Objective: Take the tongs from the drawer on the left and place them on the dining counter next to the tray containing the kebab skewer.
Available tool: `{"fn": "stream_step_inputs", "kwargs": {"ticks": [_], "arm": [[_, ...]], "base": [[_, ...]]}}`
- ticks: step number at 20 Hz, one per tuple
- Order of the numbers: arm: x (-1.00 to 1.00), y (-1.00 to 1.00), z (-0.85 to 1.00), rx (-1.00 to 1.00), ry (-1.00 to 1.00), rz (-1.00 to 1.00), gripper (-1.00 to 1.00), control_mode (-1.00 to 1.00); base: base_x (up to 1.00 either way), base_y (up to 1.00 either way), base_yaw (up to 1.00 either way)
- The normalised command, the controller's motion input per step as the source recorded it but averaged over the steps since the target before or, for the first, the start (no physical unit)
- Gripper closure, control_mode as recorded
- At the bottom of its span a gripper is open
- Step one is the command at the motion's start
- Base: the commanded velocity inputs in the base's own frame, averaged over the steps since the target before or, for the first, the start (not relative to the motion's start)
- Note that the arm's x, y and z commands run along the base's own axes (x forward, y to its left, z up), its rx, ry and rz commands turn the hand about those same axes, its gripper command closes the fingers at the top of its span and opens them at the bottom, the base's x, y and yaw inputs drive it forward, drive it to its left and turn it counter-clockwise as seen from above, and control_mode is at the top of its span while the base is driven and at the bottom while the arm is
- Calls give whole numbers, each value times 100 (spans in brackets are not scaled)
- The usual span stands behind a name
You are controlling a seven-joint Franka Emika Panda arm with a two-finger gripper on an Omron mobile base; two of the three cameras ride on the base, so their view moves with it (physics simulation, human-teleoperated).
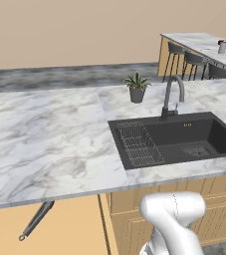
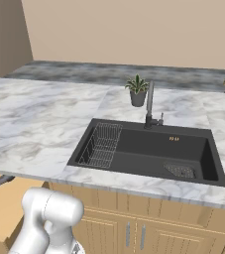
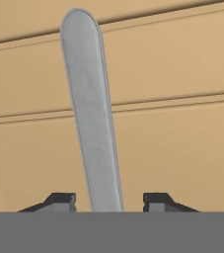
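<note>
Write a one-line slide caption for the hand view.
A grey metal bar handle runs between the gripper jaws, which stand apart on either side, against a grooved light-wood front.

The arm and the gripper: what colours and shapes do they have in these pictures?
The arm is glossy white, built of rounded, bulbous segments, with a thin dark seam line across its top casing. No cables show, but a dark marking shows low on the arm. Of the gripper, two small fingertips show: dark, almost black, blocky and angular, with lighter grey inner faces.

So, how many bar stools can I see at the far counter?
3, in the left base view, along the dining counter at upper right: one stool, a second and a third, cut by the edge. More may be hidden.
</note>
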Motion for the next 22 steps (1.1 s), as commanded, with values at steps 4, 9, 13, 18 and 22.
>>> {"fn": "stream_step_inputs", "kwargs": {"ticks": [4, 9, 13, 18, 22], "arm": [[0, 0, 0, 0, 0, 0, -100, -100], [-18, 0, 13, 0, -1, 0, -100, -100], [-34, 0, 27, 0, -3, 0, -100, -100], [-14, -12, 33, 0, -1, 0, -100, -100], [0, -25, 36, 0, 0, 0, -100, -100]], "base": [[0, 0, 0], [0, 0, 0], [0, 0, 0], [0, 0, 0], [0, 0, 0]]}}
